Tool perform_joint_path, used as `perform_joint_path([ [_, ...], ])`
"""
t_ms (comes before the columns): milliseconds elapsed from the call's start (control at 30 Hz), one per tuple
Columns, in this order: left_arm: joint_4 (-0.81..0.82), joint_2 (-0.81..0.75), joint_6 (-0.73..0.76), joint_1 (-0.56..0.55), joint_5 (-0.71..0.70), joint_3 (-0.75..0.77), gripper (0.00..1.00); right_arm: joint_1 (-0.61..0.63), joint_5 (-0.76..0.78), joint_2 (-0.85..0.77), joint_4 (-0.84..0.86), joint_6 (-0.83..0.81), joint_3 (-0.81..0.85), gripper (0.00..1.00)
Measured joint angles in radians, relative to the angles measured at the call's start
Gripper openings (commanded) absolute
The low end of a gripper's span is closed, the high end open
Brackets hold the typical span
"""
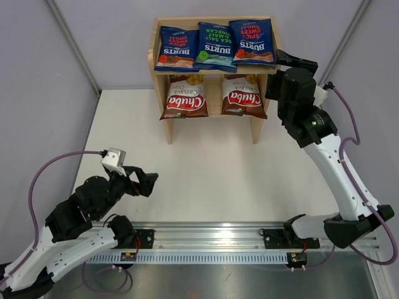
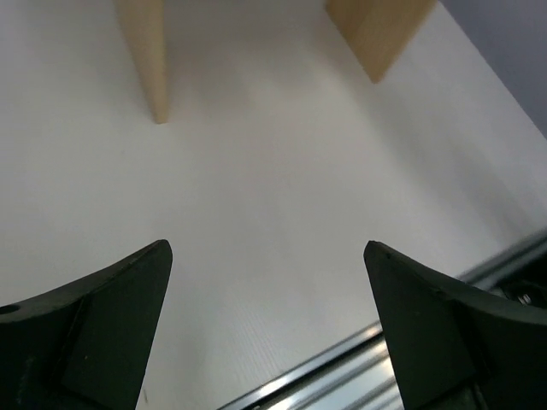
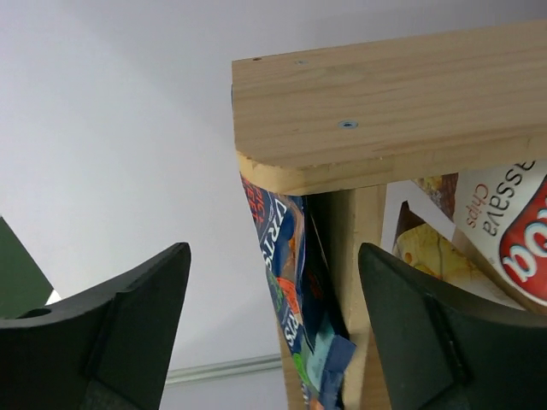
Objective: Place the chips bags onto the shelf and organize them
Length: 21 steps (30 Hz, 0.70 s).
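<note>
Bottom of the overhead frame: rail (image 1: 206, 240) carrying both arm bases. Lower left, the left gripper (image 1: 149, 184) sits well above the desk (image 1: 212, 168), jaws spread wide with nothing between them. Its wrist view looks across the desk to the two side-panel feet of the shelf (image 1: 169, 128) at the top edge. The right arm (image 1: 336, 162) runs up the right side of the frame. The right gripper (image 1: 288, 58) is at upper right, just beside the shelf's right end at top-tier height, jaws spread and pinching nothing. Can't tell from overhead whether a fingertip touches wood or bag. In the right wrist view a blue bag's edge shows against the wood at frame centre, beyond the fingers, with part of a Chuba bag at the right edge. The shelf stands at top centre against the back wall with all five bags on it. On the lower tier, the left Chuba bag (image 1: 184, 98) and right Chuba bag (image 1: 244, 96) sit side by side with a gap between them. On the top tier, the left Burts bag (image 1: 177, 48), middle Burts bag (image 1: 216, 47) and right Burts bag (image 1: 253, 41) form a row with edges touching or overlapping. Their labels read upside down in the frame.
</note>
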Motion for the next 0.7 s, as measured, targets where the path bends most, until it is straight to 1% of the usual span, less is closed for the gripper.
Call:
perform_joint_path([
  [33,-0.015,0.002,-0.018,0.019,-0.052,0.001,0.99,-0.002,-0.001,-0.021,0.008,-0.035,-0.018,0.99],
  [67,-0.031,0.008,-0.035,0.043,-0.103,0.004,0.99,-0.004,-0.002,-0.043,0.019,-0.071,-0.035,0.99],
  [133,-0.061,0.024,-0.066,0.101,-0.184,0.014,0.99,-0.008,-0.011,-0.088,0.050,-0.197,-0.073,1.00],
  [200,-0.073,0.032,-0.084,0.169,-0.237,0.019,0.99,-0.010,-0.023,-0.131,0.068,-0.314,-0.097,1.00],
  [267,-0.074,0.031,-0.091,0.245,-0.256,0.019,0.99,-0.011,-0.047,-0.179,0.085,-0.482,-0.113,0.99],
  [367,-0.071,0.031,-0.087,0.366,-0.255,0.019,0.99,-0.013,-0.121,-0.282,0.101,-0.748,-0.173,0.99],
  [433,-0.057,0.031,-0.071,0.454,-0.241,0.019,0.99,-0.014,-0.171,-0.368,0.101,-0.896,-0.244,0.99],
  [567,-0.027,0.032,-0.034,0.592,-0.195,0.018,0.99,-0.014,-0.251,-0.532,0.037,-1.128,-0.386,0.99],
  [633,-0.019,0.032,-0.015,0.631,-0.182,0.017,0.99,-0.014,-0.286,-0.597,-0.025,-1.228,-0.428,0.99],
  [700,0.004,0.029,0.011,0.640,-0.161,0.004,0.99,-0.014,-0.309,-0.632,-0.070,-1.299,-0.446,0.99],
])
